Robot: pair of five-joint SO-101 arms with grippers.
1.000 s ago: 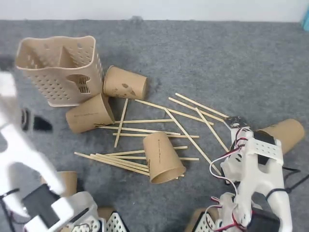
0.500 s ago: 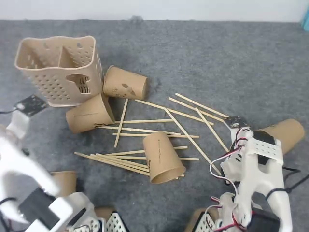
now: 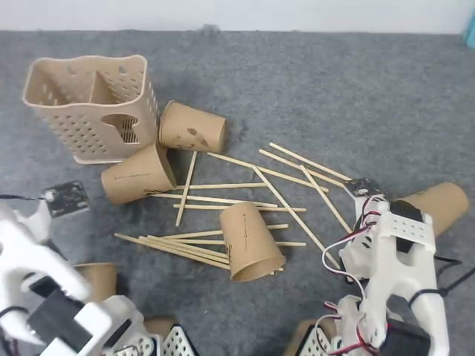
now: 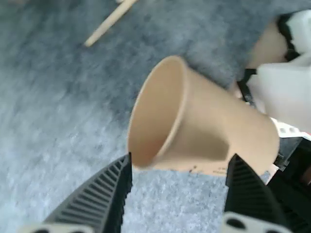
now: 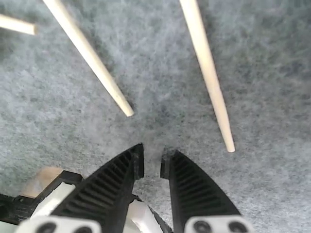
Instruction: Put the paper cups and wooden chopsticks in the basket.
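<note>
**High view:** Basket (image 3: 89, 104) upright at far-left corner of worktop (image 3: 334, 89), open top up and ready for drops; no cups or sticks seen inside, so task judged barely begun. Two paper cups on their sides against basket's near-right side: rear cup (image 3: 191, 126) and front cup (image 3: 137, 174). Middle cup (image 3: 251, 241) tipped over mid-worktop, lying across wooden chopsticks (image 3: 223, 200) fanned out loose beneath and around it. Right-edge cup (image 3: 438, 204) just beside right arm (image 3: 393, 259). Near-left cup (image 3: 100, 280) close to near-left corner, partly under left arm (image 3: 30, 259).

**Left wrist view:** Left claw (image 4: 178, 162) spread wide, above a cup (image 4: 204, 131) on its side, prob. the near-left one. Jaws still above it, so not gripped yet. Judged not yet lined up to squeeze across cup's body, the only easy hold on a lying cup. Stray stick end (image 4: 109, 19) on worktop beyond.

**Right wrist view:** Right claw (image 5: 150, 158) narrow, slim gap, nothing in it. Low over bare worktop between ends of two sticks, one (image 5: 90, 58) and other (image 5: 206, 73), touching neither. Judged parked while left arm works; narrow gap would suit a thin stick.
</note>
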